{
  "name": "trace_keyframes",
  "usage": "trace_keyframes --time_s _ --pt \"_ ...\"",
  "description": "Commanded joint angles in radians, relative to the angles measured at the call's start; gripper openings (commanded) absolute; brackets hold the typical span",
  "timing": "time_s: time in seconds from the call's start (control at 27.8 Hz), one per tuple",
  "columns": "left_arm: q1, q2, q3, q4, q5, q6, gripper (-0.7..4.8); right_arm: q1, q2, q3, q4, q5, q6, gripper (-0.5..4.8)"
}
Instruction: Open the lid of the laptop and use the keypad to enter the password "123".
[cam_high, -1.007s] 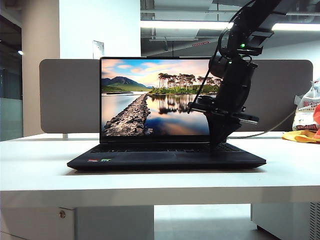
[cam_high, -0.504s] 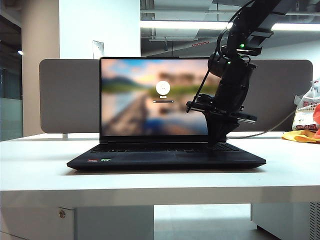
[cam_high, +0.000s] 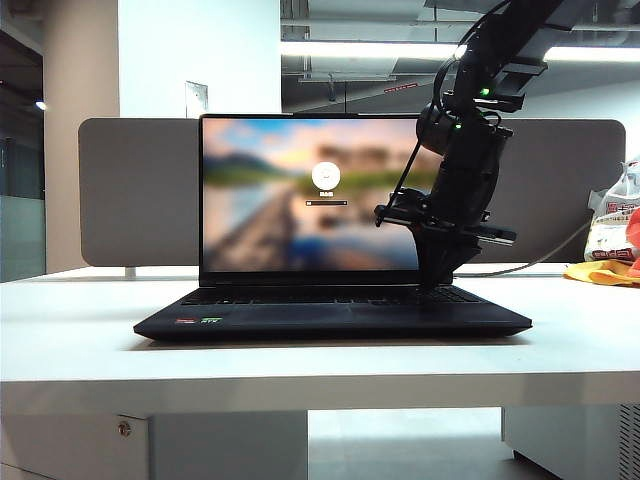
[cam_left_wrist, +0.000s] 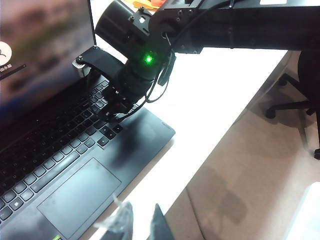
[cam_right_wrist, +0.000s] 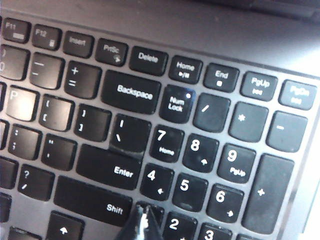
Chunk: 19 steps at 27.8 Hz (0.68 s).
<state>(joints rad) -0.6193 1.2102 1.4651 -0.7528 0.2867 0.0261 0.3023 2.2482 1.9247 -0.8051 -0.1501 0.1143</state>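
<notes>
lid (cam_high: 310, 190): up, login screen showing
laptop (cam_high: 330, 318): mid desk, near front edge
keypad (cam_right_wrist: 210, 170): right end of keyboard
right gripper (cam_right_wrist: 142, 224): my jaws pinched to one tip, holding nothing, on or just over the 1 key, beside 2
left gripper (cam_left_wrist: 136, 222): off laptop's front right corner, jaws narrow, empty
step: press 1 straight down, brief, lift clear before sliding to 2
risk: clipping Shift or 4

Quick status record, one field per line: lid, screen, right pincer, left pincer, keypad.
lid: open, upright
screen: blurred login page with a password box
right pincer: jaws together, tip over the 1 key, contact unclear
left pincer: beyond the laptop front corner, away from the keys, holding nothing
keypad: digits 2 to 9 visible, 1 hidden by the tip
</notes>
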Motion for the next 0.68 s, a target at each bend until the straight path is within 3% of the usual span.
trace_keyframes --time_s 0.04,0.4,0.68 --pt "0.000 -0.004 0.002 0.007 0.005 0.003 0.52 0.000 0.016 0.002 -0.019 0.003 0.001 -0.06" --pt "0.000 -0.004 0.002 0.009 0.005 0.004 0.52 0.001 -0.067 0.005 0.039 0.047 0.001 -0.05" --pt "0.000 -0.005 0.002 0.006 0.005 0.003 0.52 -0.011 -0.053 0.002 -0.013 0.070 -0.003 -0.06"
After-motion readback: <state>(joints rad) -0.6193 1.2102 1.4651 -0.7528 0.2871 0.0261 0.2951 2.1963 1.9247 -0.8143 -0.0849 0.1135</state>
